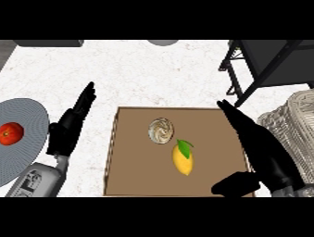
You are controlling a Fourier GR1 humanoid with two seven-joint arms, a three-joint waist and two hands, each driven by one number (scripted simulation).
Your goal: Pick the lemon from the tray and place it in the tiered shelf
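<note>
Head view is showing a white marbled worktop with a brown tray lying at its middle. On the tray, the yellow lemon with its green leaf is lying right of centre, and a round, swirled beige item is sitting just beside it, up and to the left; the two are nearly touching.

The right hand is reaching over the tray's right edge, fingers straight and pointing up the view, thumb spread out low near the tray's bottom right corner. It is released and holding nothing, and it is standing apart from the lemon, to the lemon's right.

The left hand is resting left of the tray, fingers up and relaxed, also holding nothing.

At the far left, a grey ribbed plate is carrying a red tomato. The dark-framed tiered shelf is standing at the upper right, and a pale wicker basket is sitting below it at the right edge.
</note>
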